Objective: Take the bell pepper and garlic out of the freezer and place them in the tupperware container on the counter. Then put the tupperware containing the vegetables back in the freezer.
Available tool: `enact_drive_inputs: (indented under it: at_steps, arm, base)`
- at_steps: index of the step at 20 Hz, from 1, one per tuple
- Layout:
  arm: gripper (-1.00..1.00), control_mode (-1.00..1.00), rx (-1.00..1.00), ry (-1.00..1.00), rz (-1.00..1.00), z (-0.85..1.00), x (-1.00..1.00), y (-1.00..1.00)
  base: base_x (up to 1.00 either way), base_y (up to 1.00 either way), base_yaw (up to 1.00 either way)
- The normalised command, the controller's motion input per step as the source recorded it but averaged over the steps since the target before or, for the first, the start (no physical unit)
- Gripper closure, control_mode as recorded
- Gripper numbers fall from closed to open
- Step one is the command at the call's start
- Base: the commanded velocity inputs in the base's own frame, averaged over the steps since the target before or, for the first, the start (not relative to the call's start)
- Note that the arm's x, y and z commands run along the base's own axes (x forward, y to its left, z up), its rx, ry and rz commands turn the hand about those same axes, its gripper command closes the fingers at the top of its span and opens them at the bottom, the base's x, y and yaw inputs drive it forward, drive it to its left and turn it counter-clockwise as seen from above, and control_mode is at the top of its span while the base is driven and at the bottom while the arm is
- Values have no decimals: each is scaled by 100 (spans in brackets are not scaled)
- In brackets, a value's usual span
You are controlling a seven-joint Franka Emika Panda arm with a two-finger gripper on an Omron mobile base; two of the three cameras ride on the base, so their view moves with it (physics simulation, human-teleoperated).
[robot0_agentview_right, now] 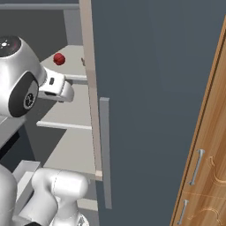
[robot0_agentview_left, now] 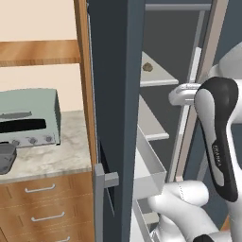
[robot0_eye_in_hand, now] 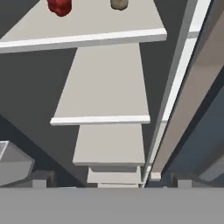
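Nearest us, our gripper's (robot0_eye_in_hand: 112, 181) two dark fingertips (robot0_eye_in_hand: 41, 179) stand wide apart, holding nothing, inside the tall slate-blue freezer (robot0_agentview_left: 116, 94). On its upper light grey shelf (robot0_eye_in_hand: 87, 26) sit the small glossy red bell pepper (robot0_eye_in_hand: 59, 6) and, apart, the beige-grey garlic bulb (robot0_eye_in_hand: 119, 4) (both well beyond us). The dark grey tupperware container (robot0_agentview_left: 5, 158) rests on the marbled stone counter (robot0_agentview_left: 52, 158).

Arm raised, gripper (robot0_eye_in_hand: 112, 180) tilted steeply downward
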Motion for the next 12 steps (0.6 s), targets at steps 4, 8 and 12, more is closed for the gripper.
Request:
enact_drive_inputs:
  at_steps: [4, 8, 12]
  arm:
    - [-100, -100, 3, -17, 0, 31, 35, 0]
    - [-100, -100, 3, -8, 1, 31, 69, 4]
    - [-100, -100, 1, -2, 7, 29, 77, 21]
  base:
    - [0, 0, 0]
    - [0, 0, 0]
    - [0, 0, 0]
